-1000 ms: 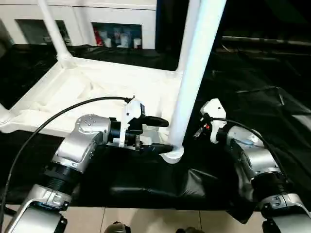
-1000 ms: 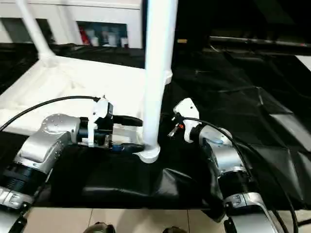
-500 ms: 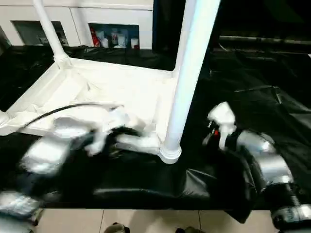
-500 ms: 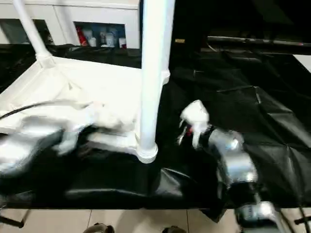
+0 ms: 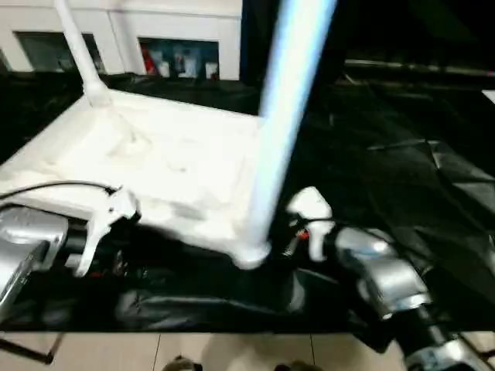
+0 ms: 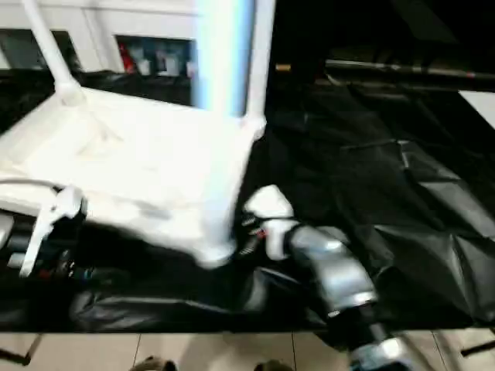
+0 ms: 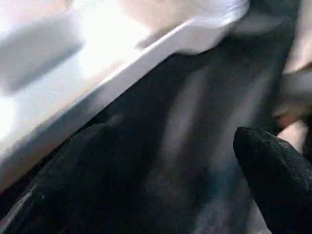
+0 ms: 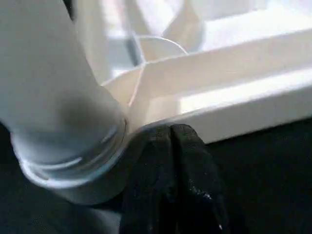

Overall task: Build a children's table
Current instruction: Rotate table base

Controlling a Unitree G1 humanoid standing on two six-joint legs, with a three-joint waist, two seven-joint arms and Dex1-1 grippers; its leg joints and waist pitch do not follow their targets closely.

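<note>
The children's table lies upside down on a black cloth, its white ribbed underside (image 5: 155, 162) facing up. One white leg (image 5: 282, 116) stands in the near right corner socket (image 5: 249, 253), and another leg (image 5: 77, 46) rises at the far left corner. My left gripper (image 7: 170, 195) is open over the cloth beside the top's near edge, its black fingers (image 7: 278, 175) wide apart with nothing between them. My right gripper (image 8: 170, 134) is shut and empty. Its tips are right against the base of the near right leg (image 8: 58, 107).
A white cabinet (image 5: 178, 31) with glass-fronted shelves stands behind the table. Crumpled black cloth (image 5: 402, 154) covers the ground to the right. Pale floor tiles (image 5: 232, 352) show along the near edge. A black cable (image 5: 54, 187) arcs over my left forearm.
My left gripper has drawn back to the left, away from the near right leg's base. My right gripper has moved left, up to that base. The camera has shifted too.
</note>
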